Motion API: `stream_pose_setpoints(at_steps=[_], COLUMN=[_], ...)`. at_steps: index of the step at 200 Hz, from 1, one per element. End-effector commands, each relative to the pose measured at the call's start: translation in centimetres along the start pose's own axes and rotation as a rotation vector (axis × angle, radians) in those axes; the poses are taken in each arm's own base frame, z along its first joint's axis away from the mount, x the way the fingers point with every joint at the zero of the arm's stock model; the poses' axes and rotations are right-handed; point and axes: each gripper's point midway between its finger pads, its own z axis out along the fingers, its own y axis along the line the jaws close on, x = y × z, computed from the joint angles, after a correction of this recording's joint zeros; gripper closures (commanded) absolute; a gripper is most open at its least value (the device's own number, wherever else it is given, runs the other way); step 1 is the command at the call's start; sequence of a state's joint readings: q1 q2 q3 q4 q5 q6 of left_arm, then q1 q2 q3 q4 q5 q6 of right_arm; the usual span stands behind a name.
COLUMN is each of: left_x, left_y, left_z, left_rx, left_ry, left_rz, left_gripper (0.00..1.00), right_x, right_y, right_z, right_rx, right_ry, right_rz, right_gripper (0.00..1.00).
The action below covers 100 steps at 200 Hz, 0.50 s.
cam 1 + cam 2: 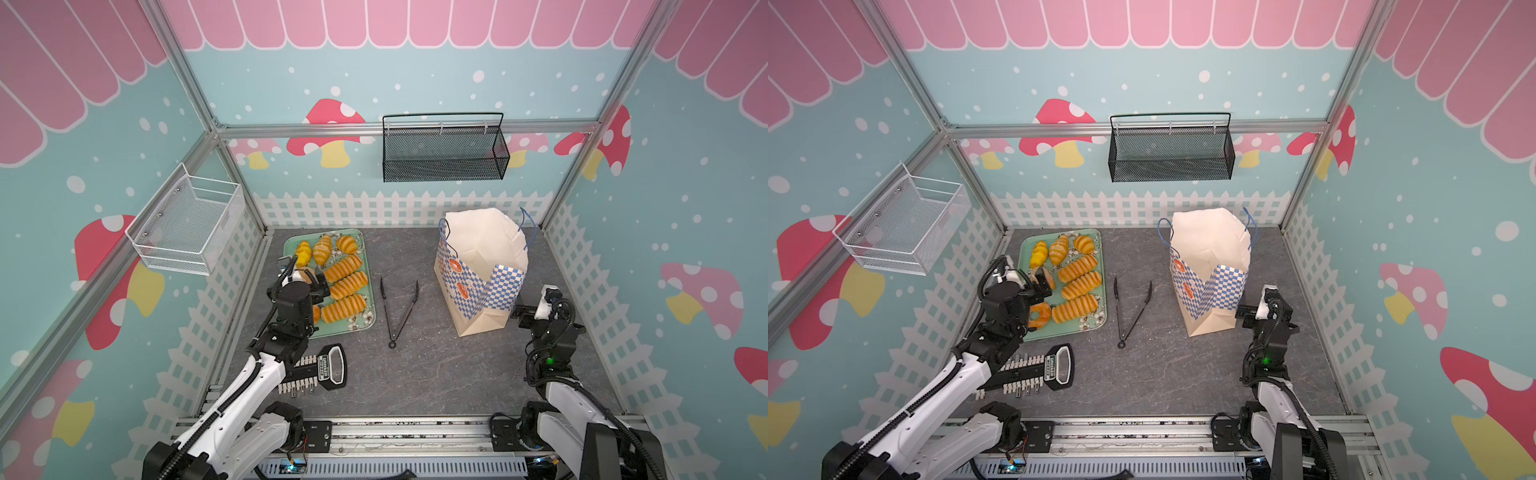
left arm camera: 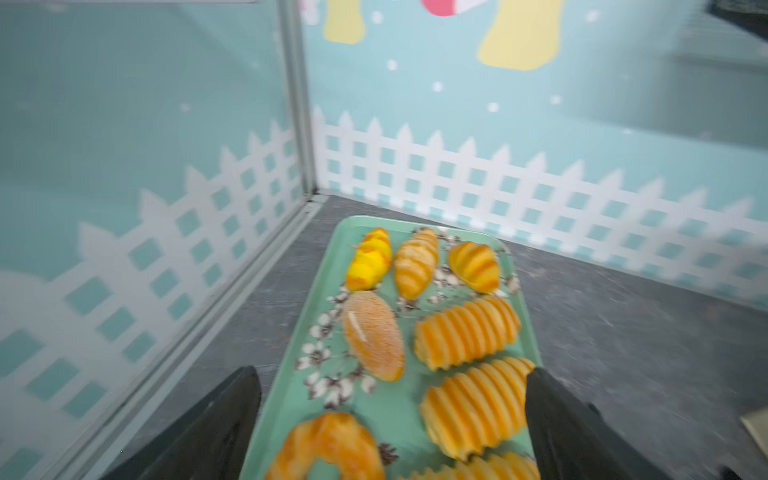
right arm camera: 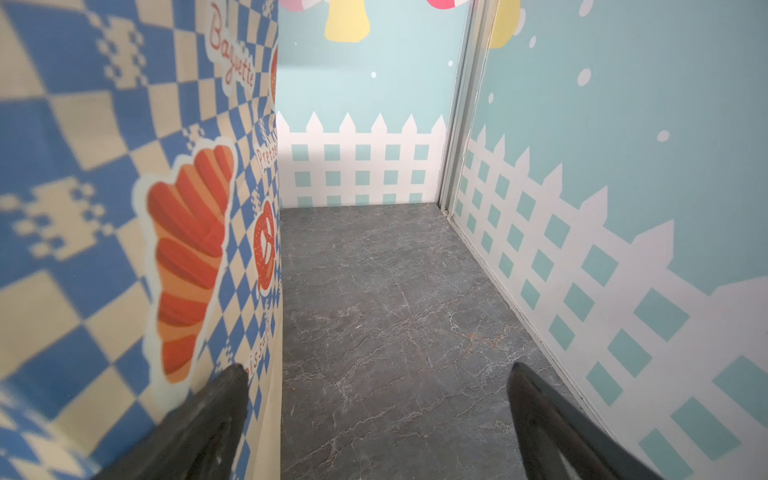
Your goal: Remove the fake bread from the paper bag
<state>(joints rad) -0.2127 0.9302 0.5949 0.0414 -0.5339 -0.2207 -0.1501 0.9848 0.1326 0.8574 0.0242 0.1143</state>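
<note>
Several pieces of fake bread, among them ribbed loaves and croissants, lie on a green flowered tray at the left. My left gripper hovers over the tray's near half, open and holding nothing. The paper bag stands upright at the right, mouth open; only paper shows inside. My right gripper is low beside the bag's right wall, open and empty. One finger is close against the checkered side.
Black tongs lie on the grey floor between tray and bag. A black-and-white toothed tool lies near the left arm. A black mesh basket hangs on the back wall and a white wire basket on the left wall.
</note>
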Motion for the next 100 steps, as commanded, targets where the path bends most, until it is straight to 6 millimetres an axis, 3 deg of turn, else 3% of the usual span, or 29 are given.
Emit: stream_pose_setpoints(at_steps=[1, 51, 85, 100], left_x=[1.7, 5.5, 6.9, 7.3], left_y=[2.4, 5.6, 6.4, 5.8], left_z=[1.4, 4.8, 5.9, 5.9], left_rx=[-0.047, -0.103, -0.128, -0.080], left_ry=[0.031, 0.112, 0.028, -0.023], left_rz=[-0.023, 0.011, -0.012, -0.025], left_gripper=[0.01, 0.01, 0.01, 0.01], right_x=[-0.6, -0.1, 0.8, 0.6], right_y=[0.7, 3.5, 4.3, 4.1], right_z=[0.2, 1.2, 1.7, 1.4], right_rx=[-0.042, -0.201, -0.235, -0.218], right_ry=[-0.048, -0.065, -0.061, -0.087], right_rz=[-0.038, -0.002, -0.034, -0.062], right_gripper=[0.02, 0.00, 0.00, 0.00])
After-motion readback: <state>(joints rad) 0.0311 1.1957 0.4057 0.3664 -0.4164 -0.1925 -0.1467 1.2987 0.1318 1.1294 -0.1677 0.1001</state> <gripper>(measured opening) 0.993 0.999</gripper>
